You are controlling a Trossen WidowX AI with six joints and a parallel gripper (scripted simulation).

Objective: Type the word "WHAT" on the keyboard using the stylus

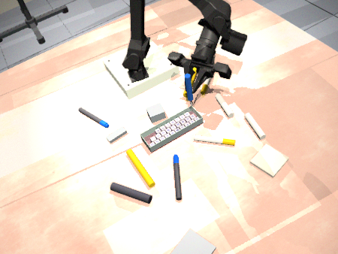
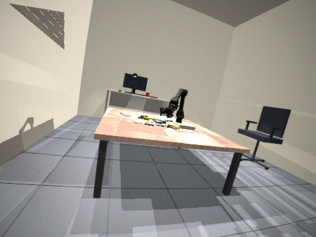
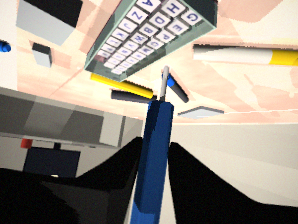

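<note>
Stylus (image 1: 188,87) (image 3: 156,150), likely light, stiff and slippery, is gripped by its blue barrel in the gripper (image 3: 155,145); its tip is near the end of the keyboard (image 1: 147,144) (image 3: 172,48); better to hold this thick barrel, not the thin tip.

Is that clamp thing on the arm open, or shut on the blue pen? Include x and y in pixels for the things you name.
Shut: the gripper (image 1: 195,90) (image 3: 155,145) pinches the blue stylus (image 1: 188,87) (image 3: 154,150).

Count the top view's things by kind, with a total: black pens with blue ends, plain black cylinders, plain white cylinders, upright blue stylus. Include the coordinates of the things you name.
Black pens with blue ends (image 1: 177,180) (image 1: 91,115) (image 3: 179,91): 2
Plain black cylinder (image 1: 131,192) (image 3: 129,96): 1
Plain white cylinders (image 1: 224,105) (image 1: 255,125): 2
Blue stylus (image 1: 188,87) (image 3: 156,150): 1
Total: 6
</note>
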